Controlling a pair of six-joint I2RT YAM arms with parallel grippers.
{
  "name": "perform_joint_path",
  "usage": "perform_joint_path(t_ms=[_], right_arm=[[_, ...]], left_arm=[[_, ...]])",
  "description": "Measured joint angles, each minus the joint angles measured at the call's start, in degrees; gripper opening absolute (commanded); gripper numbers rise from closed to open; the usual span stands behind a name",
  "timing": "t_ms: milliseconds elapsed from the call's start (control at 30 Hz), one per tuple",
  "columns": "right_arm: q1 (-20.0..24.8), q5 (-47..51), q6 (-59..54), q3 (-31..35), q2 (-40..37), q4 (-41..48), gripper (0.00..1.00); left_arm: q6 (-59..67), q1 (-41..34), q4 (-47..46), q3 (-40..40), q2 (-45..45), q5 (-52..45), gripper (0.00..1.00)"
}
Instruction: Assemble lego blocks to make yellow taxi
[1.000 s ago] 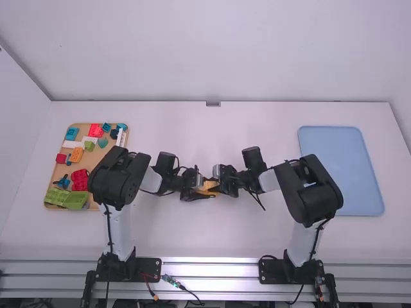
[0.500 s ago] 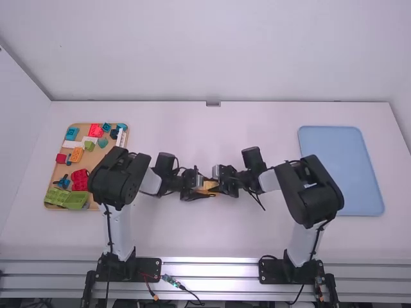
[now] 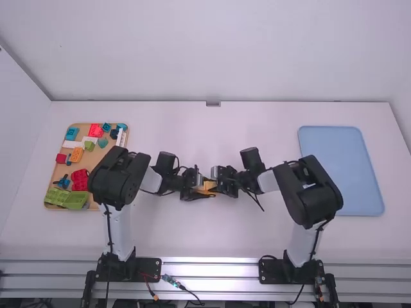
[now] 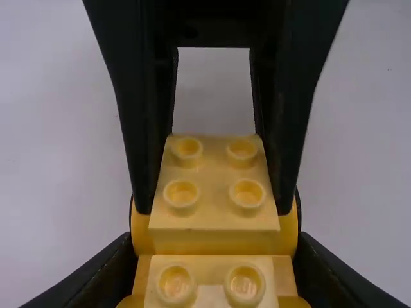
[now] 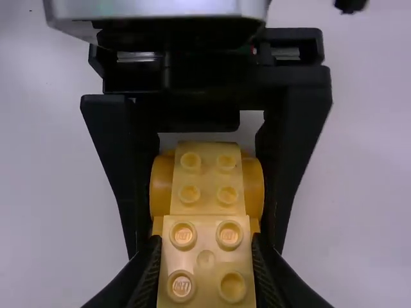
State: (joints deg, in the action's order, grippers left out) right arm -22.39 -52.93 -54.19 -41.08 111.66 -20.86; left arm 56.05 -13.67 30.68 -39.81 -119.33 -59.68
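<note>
the left gripper (image 3: pixel 208 187) and the right gripper (image 3: pixel 217 180) meet over the middle of the bench (image 3: pixel 212 234), with the yellow lego build (image 5: pixel 205 176) between them. the left gripper is part open, its fingers spread to the width of the build's rounded side pieces (image 5: pixel 253 186) and closed against them. the right gripper's fingers sit nearer together, one on each side of the studded yellow block (image 5: pixel 207 260) at its end of the build, gripping it. both grippers have hold at once, facing each other, and the studs between them face the wrist cameras. off to the left of the left gripper, well apart, lies a wooden tray (image 3: pixel 95 160) with loose colored blocks (image 3: pixel 79 179) on it; well out to the right of the right gripper is a blue tray (image 3: pixel 347 163).
</note>
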Motion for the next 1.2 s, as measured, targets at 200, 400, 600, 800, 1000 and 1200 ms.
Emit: perform_joint_path(t_ms=[200,400,600,800,1000,1200], right_arm=[[-0.2,1.0,1.5,-0.8,-0.1,1.9,0.0],[-0.3,1.2,1.5,-1.5,-0.1,3.6,0.0],[-0.6,1.4,0.9,-2.4,-0.1,5.6,0.15],[-0.7,1.5,1.1,-2.4,-0.1,5.7,0.33],[-1.0,1.9,1.3,-2.4,-0.1,5.4,0.41],[-1.2,1.9,1.3,-2.6,-0.1,6.0,0.47]], left_arm=[[0.0,0.0,0.5,0.1,0.0,0.1,0.31],[-1.0,0.0,5.2,1.9,0.0,0.4,0.32],[-2.6,0.0,8.3,3.2,0.0,0.9,0.33],[-2.6,0.0,5.8,2.5,0.0,0.6,0.33],[-1.1,0.0,1.6,0.6,0.0,0.4,0.32],[0.1,0.0,-0.5,-0.3,0.0,0.3,0.32]])
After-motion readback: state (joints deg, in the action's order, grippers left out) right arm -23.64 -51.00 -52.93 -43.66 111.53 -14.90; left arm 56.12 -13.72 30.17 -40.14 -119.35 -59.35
